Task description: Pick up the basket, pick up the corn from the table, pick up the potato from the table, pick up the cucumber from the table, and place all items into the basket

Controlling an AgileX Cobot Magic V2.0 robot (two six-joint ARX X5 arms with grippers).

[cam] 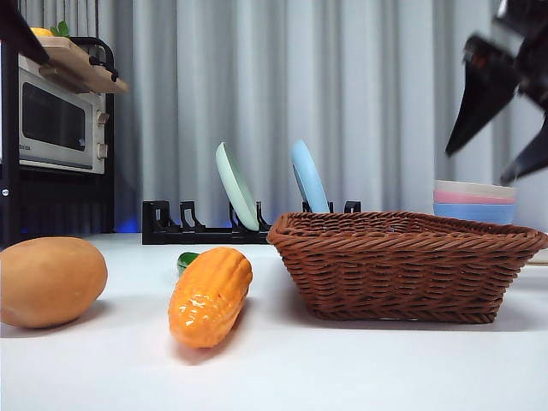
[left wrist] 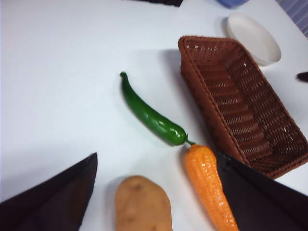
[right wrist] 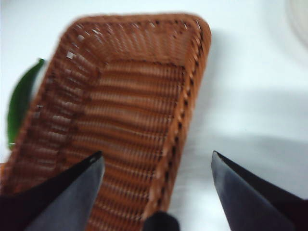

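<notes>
A: Item one?
B: Large dark-brown woven wicker basket (cam: 401, 264), rectangular, flaring sides, standing on the wide white tabletop (cam: 282, 368). Nothing inside.
A: Vegetables?
B: Glossy orange-yellow toy corn cob (cam: 210, 295), lying just beside the basket. Smooth tan egg-shaped toy potato (cam: 50, 282), beside the corn, on the side away from the basket. Slim dark-green glossy toy cucumber (left wrist: 151, 113), on the table, one end near the corn's tip, mostly hidden behind the corn in the front view.
A: Grippers?
B: Right gripper (right wrist: 156, 166), raised above the basket's rim, jaws spread wide, holding nothing. Left gripper (left wrist: 154, 192), high over the corn and potato, jaws apart, likewise holding nothing.
A: Background?
B: Stacked pastel bowls (cam: 475, 201); black rack (cam: 214, 227) with two upright plates.
</notes>
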